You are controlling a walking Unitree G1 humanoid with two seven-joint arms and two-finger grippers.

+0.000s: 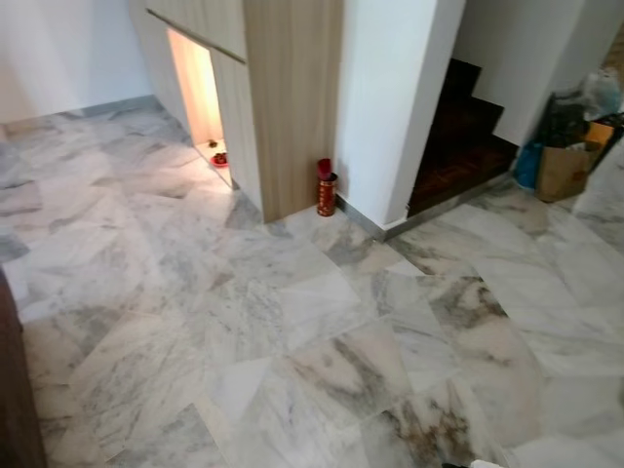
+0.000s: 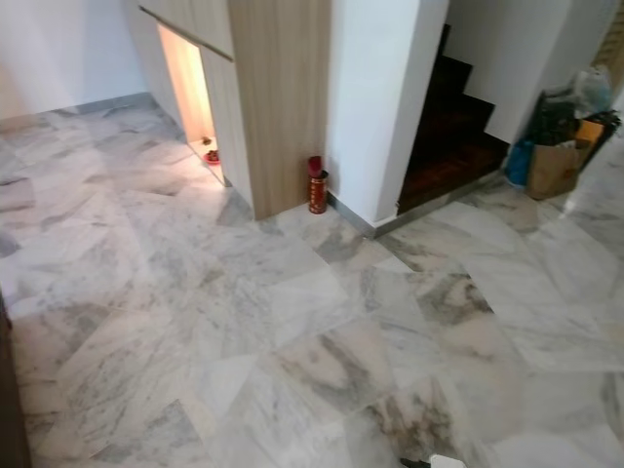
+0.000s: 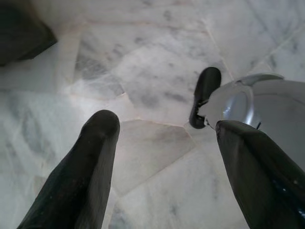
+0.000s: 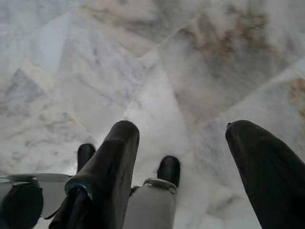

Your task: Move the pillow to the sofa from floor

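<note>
Marble floor (image 1: 292, 322) in grey-veined white spreads before the head camera, running to a wood-panelled cabinet (image 1: 292, 97) with a lit niche (image 1: 198, 93), a red canister (image 1: 326, 187) at its foot, dark stairs (image 1: 458, 136) and a paper bag (image 1: 564, 168) among clutter at right. The pillow and sofa cannot be located in these frames. Left wrist view: the left gripper (image 3: 164, 138) hangs over the tiles, jaws apart. Right wrist view: the right gripper (image 4: 183, 143) hangs likewise, fingers spread, gripping nothing.
</note>
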